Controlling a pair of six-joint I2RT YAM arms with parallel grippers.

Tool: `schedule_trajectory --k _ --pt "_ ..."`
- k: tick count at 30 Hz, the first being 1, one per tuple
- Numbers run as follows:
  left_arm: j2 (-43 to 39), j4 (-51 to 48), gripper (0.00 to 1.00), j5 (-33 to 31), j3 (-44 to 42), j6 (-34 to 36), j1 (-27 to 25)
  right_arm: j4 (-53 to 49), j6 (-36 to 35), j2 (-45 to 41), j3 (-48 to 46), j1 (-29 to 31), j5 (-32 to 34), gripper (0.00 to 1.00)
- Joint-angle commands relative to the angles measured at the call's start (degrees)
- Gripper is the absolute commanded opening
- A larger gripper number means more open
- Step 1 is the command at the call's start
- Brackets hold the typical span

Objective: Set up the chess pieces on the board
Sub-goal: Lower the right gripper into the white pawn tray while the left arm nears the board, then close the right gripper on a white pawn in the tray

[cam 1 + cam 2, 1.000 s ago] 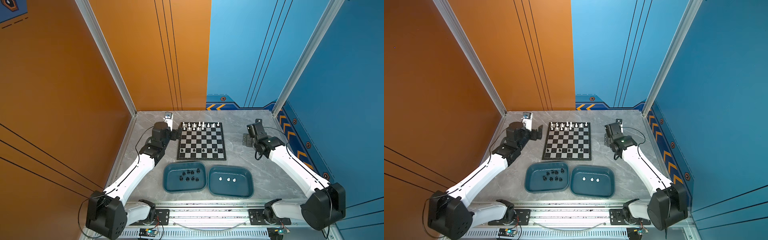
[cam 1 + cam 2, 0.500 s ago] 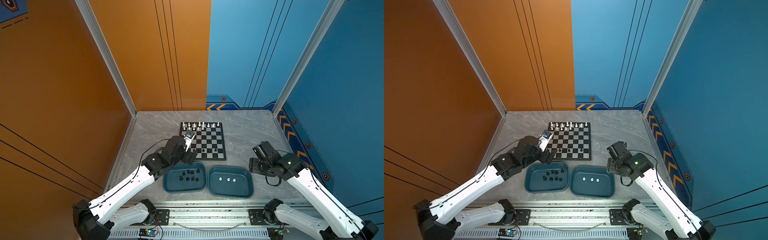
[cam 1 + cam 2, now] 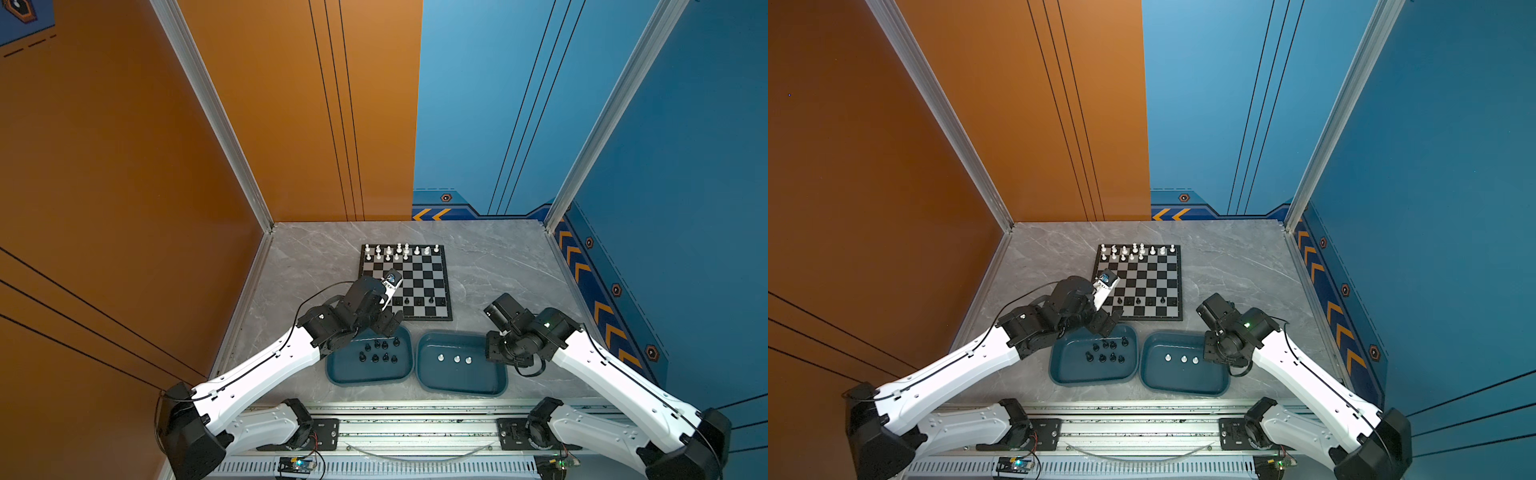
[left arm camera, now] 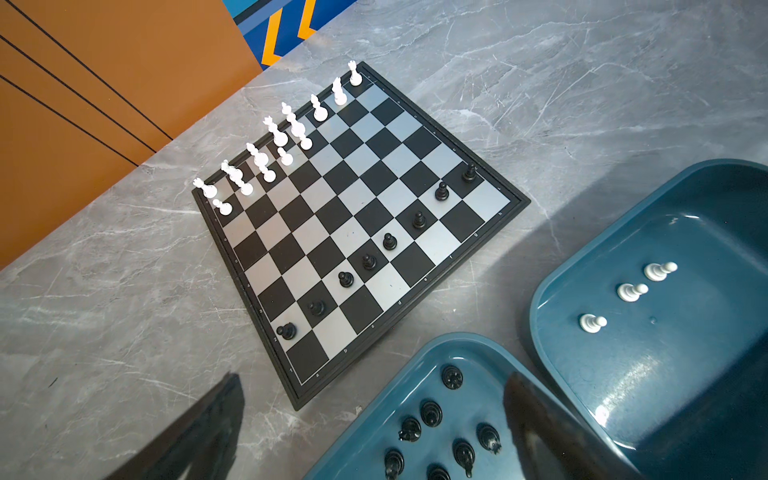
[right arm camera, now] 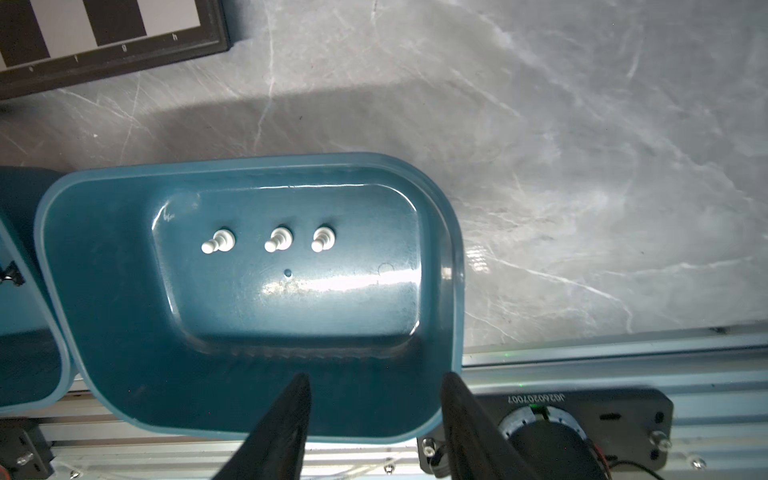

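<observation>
The board (image 3: 424,274) (image 3: 1154,278) (image 4: 353,216) carries white chess pieces (image 3: 399,251) (image 4: 274,133) on its far rows and black pawns (image 3: 419,300) (image 4: 389,241) in a near row. Several black pieces (image 3: 376,357) (image 4: 431,412) stand in the left teal tray (image 3: 370,382). Three white pawns (image 3: 456,358) (image 5: 278,240) stand in the right teal tray (image 3: 461,390) (image 5: 50,249). My left gripper (image 3: 388,323) (image 4: 374,432) hangs open over the left tray's far corner. My right gripper (image 3: 494,353) (image 5: 374,399) is open and empty at the right tray's right end.
An aluminium rail (image 3: 415,436) with both arm bases runs along the front edge. An orange wall (image 3: 124,208) bounds the left and a blue wall (image 3: 685,208) the right. The two trays sit side by side just in front of the board.
Both arms have drawn back from beside the board's far half to the trays. The right jaws have narrowed. The left jaws stay wide.
</observation>
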Motion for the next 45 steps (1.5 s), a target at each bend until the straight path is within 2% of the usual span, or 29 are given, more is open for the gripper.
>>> schedule_trajectory --k 1,5,13,19,29,45 --pt "-1.7 0.1 0.98 -1.7 -0.7 -0.5 -0.4 5.3 0.9 2.6 -2.0 0.8 -1.5 0.48" --pt "-3.5 -0.1 0.98 -2.6 -1.7 -0.9 -0.5 9.7 0.4 6.4 -3.5 1.3 -3.1 0.39" --pt "-6.0 -1.4 0.98 -4.4 -2.8 -0.6 -0.3 13.8 -1.3 13.3 -3.3 1.8 -4.4 0.39" --pt "-6.4 -1.4 0.98 -4.3 -3.7 -0.5 0.7 16.1 -1.4 16.9 -3.8 1.8 -4.9 0.34" --pt "-8.5 -0.2 0.98 -2.4 -5.6 -1.7 4.0 17.5 -1.8 19.8 -5.0 1.9 -4.4 0.3" --pt "-8.9 -0.3 0.98 -1.5 -6.8 -1.7 5.6 19.3 -2.2 23.0 -4.8 1.9 -4.9 0.26"
